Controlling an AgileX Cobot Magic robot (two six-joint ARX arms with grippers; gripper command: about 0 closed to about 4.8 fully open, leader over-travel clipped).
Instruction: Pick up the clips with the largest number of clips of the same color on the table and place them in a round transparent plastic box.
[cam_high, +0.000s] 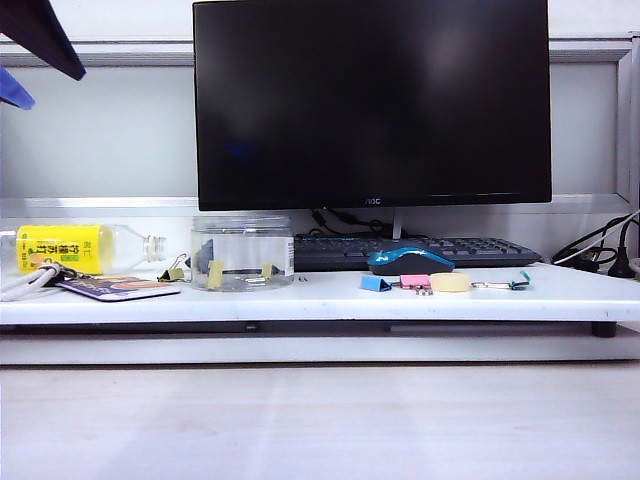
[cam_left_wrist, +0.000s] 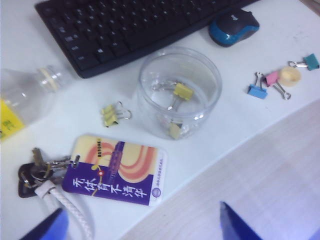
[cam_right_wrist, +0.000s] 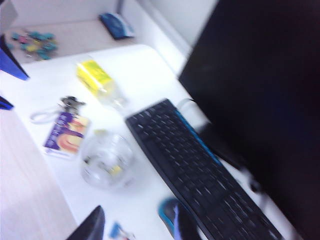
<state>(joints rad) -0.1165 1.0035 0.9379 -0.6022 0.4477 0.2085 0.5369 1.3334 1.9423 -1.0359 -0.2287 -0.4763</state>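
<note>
Left gripper (cam_left_wrist: 142, 227) fingers wide apart, empty; right gripper (cam_right_wrist: 137, 225) part-open, empty

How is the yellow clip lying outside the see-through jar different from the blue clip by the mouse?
The pale-yellow binder clip lies beside the round clear plastic jar, near the key card; the small blue binder clip sits further off, next to a pink clip. Their colours differ. Both have silver wire handles and rest on the white desk.

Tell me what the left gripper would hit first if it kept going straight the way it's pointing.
Probably the keyring card, or bare table beside it. The left gripper hangs open above the shelf edge; depth is unclear. The yellow clip and round box lie farther along.
</note>
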